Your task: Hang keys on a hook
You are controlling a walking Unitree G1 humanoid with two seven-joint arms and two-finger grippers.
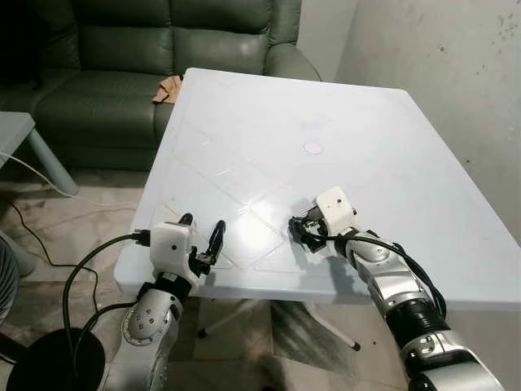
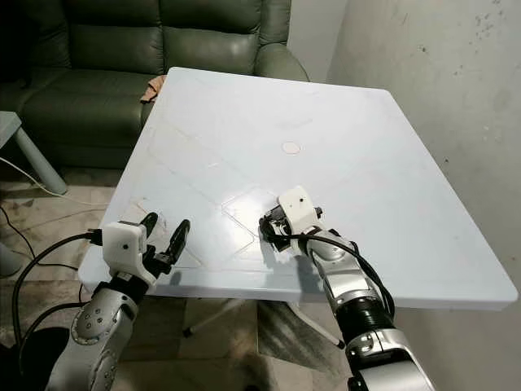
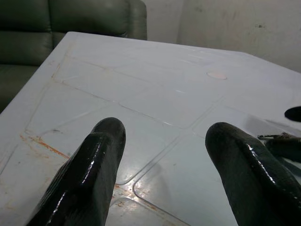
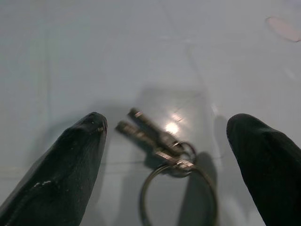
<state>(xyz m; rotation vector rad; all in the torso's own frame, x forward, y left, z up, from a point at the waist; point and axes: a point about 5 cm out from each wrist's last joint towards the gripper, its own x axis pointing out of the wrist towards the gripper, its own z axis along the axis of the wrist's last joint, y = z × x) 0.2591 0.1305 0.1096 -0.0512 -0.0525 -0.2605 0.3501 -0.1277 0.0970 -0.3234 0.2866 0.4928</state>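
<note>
So the right gripper (image 4: 164, 141) is down low over the white table (image 1: 383, 138), fingers spread wide with nothing pinched between them. The keys (image 4: 157, 136) lie flat on the tabletop right in that gap, two keys on a ring (image 4: 176, 197), not touching either finger as far as I can tell. The left gripper (image 1: 202, 236) hangs over the near edge of the table, also wide open and empty. A green sofa (image 1: 122, 65) sits behind the table. No readable labels or writing anywhere.

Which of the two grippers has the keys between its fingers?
The right gripper, open over the keys on the white table; the left gripper hovers open at the table's near edge.
</note>
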